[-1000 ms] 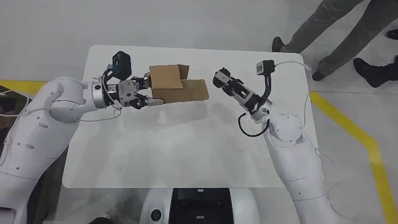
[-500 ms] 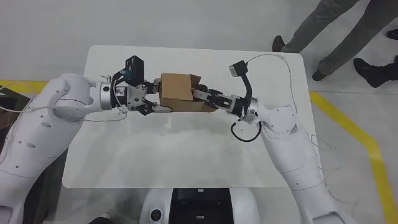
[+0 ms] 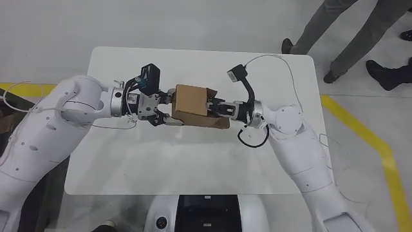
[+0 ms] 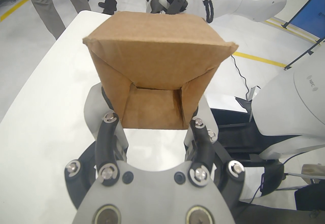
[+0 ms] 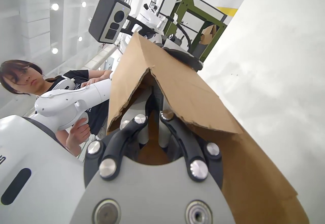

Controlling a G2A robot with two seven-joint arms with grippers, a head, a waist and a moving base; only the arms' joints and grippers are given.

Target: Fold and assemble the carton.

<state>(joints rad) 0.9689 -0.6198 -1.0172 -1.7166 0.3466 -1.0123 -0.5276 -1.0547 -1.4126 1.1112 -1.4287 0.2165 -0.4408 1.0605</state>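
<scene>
Clamping the carton point(image 3: 192, 98) by its side walls, left gripper point(image 4: 153, 118) steadies it over mid-table point(image 3: 193, 161), seemingly so right gripper point(image 5: 155, 108), tucked into the open far end, can work the flaps; its own grip, can't tell

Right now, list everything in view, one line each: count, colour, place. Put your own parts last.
carton: one, brown, partly folded, held over the middle of the table between the two grippers.
table: one, white, directly in front of the robot.
floor line: two stretches, yellow, on the grey floor to either side of the table.
rack: one, green, standing on the floor past the table's edge.
left gripper: one, silver and black, clamped on the outside of one end of the carton.
right gripper: one, silver and black, set inside the carton's opposite end, under a raised flap.
</scene>
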